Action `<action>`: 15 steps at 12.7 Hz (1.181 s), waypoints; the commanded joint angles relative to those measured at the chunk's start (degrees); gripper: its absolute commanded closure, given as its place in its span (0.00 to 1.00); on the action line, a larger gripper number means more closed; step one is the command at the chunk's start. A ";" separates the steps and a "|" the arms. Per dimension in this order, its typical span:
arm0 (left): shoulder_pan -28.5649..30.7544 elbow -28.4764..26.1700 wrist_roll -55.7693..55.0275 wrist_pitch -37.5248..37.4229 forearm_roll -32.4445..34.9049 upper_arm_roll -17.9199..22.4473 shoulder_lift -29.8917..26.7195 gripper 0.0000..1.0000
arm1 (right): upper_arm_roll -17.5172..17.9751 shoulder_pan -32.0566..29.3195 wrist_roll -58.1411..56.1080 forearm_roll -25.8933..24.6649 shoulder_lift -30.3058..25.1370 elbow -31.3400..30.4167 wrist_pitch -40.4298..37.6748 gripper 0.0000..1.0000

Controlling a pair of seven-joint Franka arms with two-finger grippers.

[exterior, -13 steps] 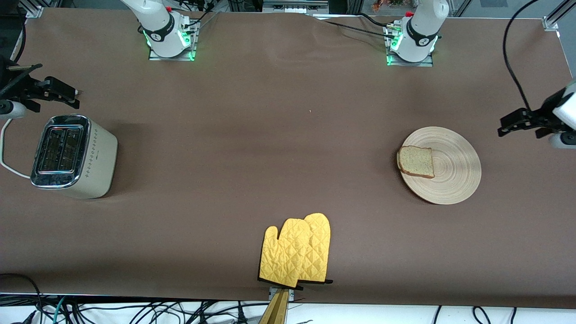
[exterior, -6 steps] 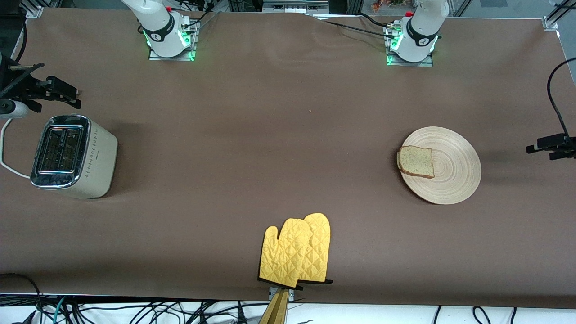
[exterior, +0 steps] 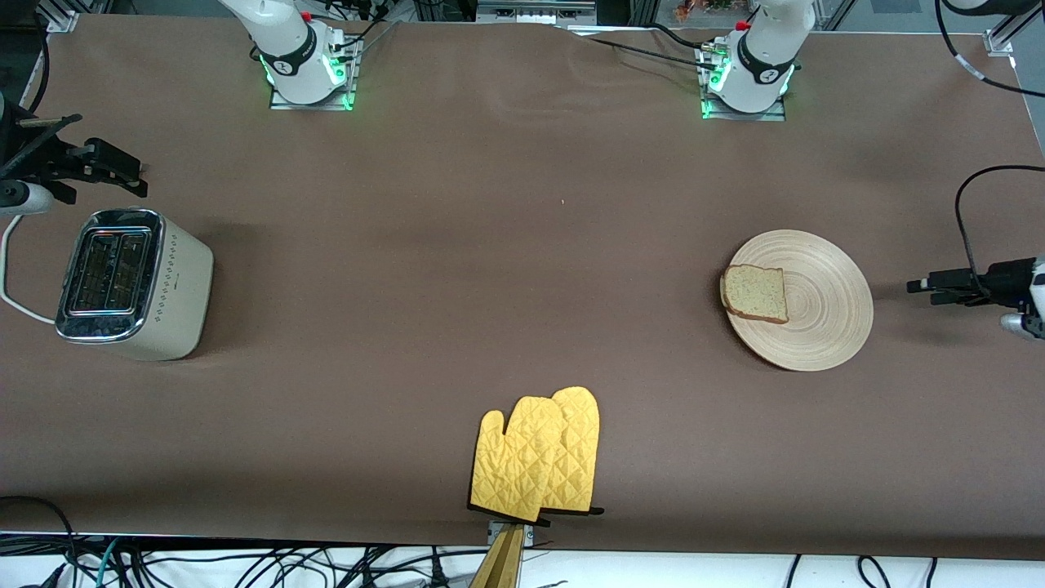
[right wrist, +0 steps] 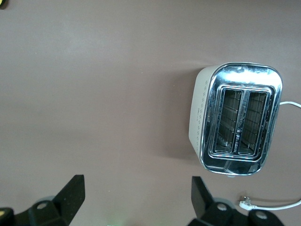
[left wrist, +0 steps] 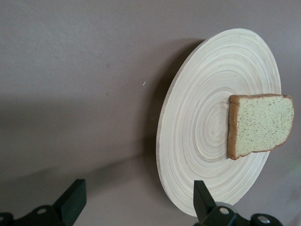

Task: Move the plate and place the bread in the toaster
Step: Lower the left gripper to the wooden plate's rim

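The light-wood plate [exterior: 824,314] lies toward the left arm's end of the table. The bread [exterior: 756,292] lies flat on the plate's rim, on the side toward the table's middle. The cream toaster [exterior: 131,282] stands upright toward the right arm's end, both slots empty. My left gripper [exterior: 927,286] is open and empty, low over bare table just outside the plate's rim. In the left wrist view, the gripper [left wrist: 138,202] faces the plate [left wrist: 207,117] and bread [left wrist: 261,125]. My right gripper [exterior: 135,175] is open and empty over the table beside the toaster [right wrist: 237,117].
A pair of yellow oven mitts [exterior: 539,453] lies near the table's front edge, at mid table. The toaster's white cord [exterior: 10,286] loops off the right arm's end. Black cables hang by the left gripper.
My left gripper has come down from higher up and turned its fingers toward the plate's rim. The right gripper, plate, bread and toaster have not moved.
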 commanded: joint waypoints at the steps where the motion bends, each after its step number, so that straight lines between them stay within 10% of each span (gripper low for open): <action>1: 0.78 2.35 2.76 -3.73 -4.05 -0.93 3.23 0.00 | 0.37 -0.16 0.56 -0.28 0.20 1.28 -1.18 0.00; 9: 1.84 1.91 2.94 -6.29 -10.38 -5.85 9.65 0.03 | -1.38 -0.51 0.56 -0.28 0.20 1.28 -3.20 0.00; 13: 1.75 1.65 3.11 -6.47 -10.39 -6.20 10.62 0.31 | -3.15 -0.69 -0.23 -0.28 0.37 1.28 -3.64 0.00; 15: 1.75 1.56 4.24 -6.47 -10.13 -6.20 10.97 0.65 | -3.23 -1.04 -0.23 -0.01 0.37 1.37 -3.64 0.00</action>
